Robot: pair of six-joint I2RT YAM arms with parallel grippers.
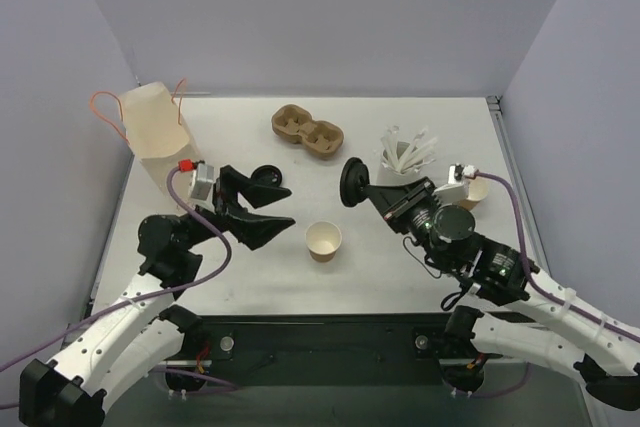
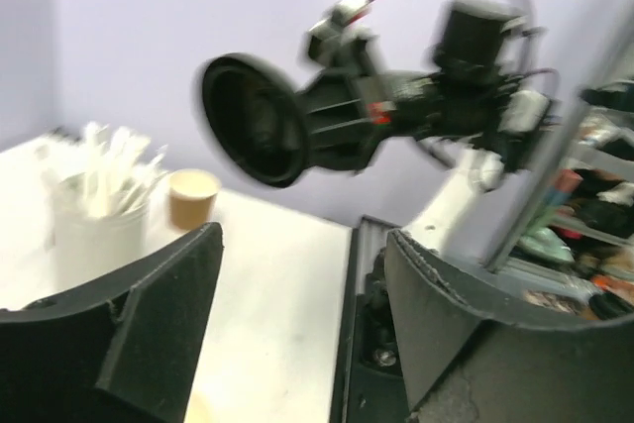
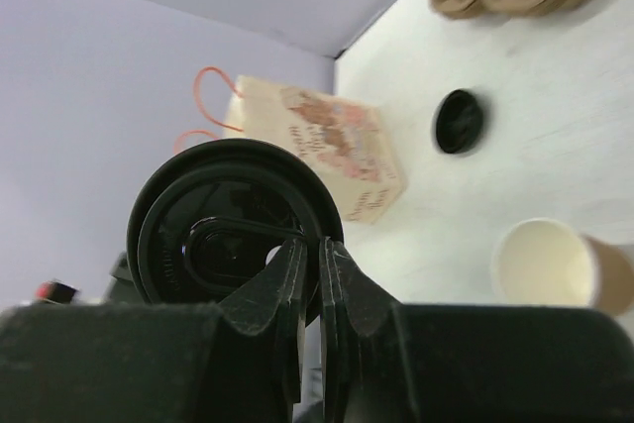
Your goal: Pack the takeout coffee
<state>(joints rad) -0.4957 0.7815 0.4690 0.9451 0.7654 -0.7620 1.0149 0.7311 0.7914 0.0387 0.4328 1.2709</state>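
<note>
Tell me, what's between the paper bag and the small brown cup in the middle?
The left gripper, jaws open, hangs between bag and brown cup; a loose black lid lies beside it. The top view shows this.

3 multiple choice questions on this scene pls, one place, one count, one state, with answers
1. Where does the kraft cup nearest the arms stand?
A) on the bare table, nearer the arms than the cup carrier
B) in a carrier hole
C) on the floor

2. How many holes has the cup carrier?
A) one
B) two
C) four

3. What is the right hand doing?
A) open, empty
B) shut on a kraft cup
C) shut on a black lid

Answers:
1 A, the top view shows table all round it.
2 B, two round wells lie side by side.
3 C, it pinches the lid's rim.
</note>
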